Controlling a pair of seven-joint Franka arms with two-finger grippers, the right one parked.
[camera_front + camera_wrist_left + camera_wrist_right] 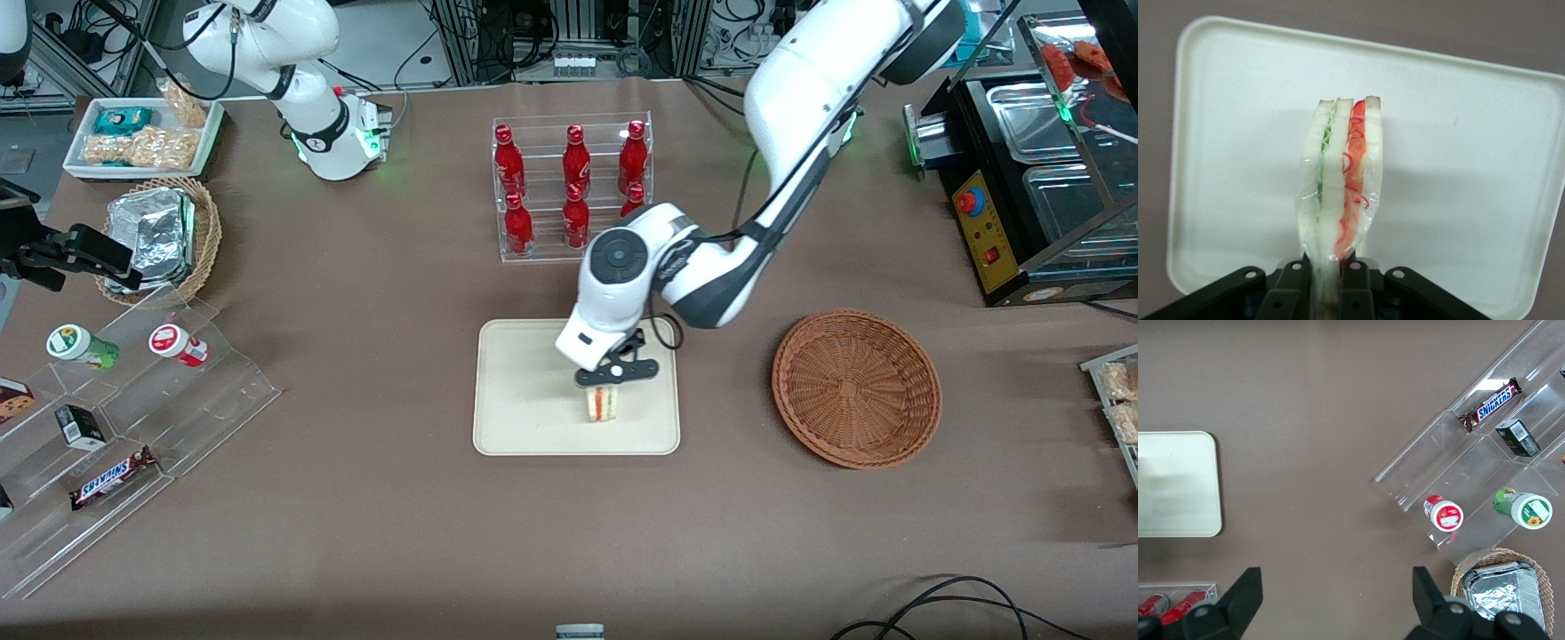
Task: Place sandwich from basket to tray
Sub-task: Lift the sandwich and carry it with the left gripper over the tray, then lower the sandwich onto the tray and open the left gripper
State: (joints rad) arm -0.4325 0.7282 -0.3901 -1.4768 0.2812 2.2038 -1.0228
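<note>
A brown cloth-covered table (373, 498) carries everything. Toward the parked arm's end sits a clear stepped acrylic display stand (133, 427) holding one Snickers bar (113, 477), one small dark box (84, 427) and two round lidded cups (178, 344); just above it in the front view is one tan wicker basket of foil packets (160, 236), and farther from the camera one white tray of snacks (142, 135). Near the middle, a clear acrylic rack (573, 187) holds six red bottles (576, 158) in two rows. The flat rectangular cream-coloured tray (524, 391) lies nearer the front camera than that rack. The round reddish-brown woven wicker basket (855, 387) rests beside the tray, toward the working arm's end, well apart from it and with nothing in it.

Nothing stands between basket and tray.

The left arm's black two-finger gripper (609, 378) hangs over the tray. It is clenched on the one triangular sandwich (1338, 193) of pale bread with green and orange-red filling, wrapped in clear film; its fingers (1290, 287) press both bread faces, cut edge upright. In the front view the sandwich (602, 402) appears at the tray's surface; contact cannot be told.
</note>
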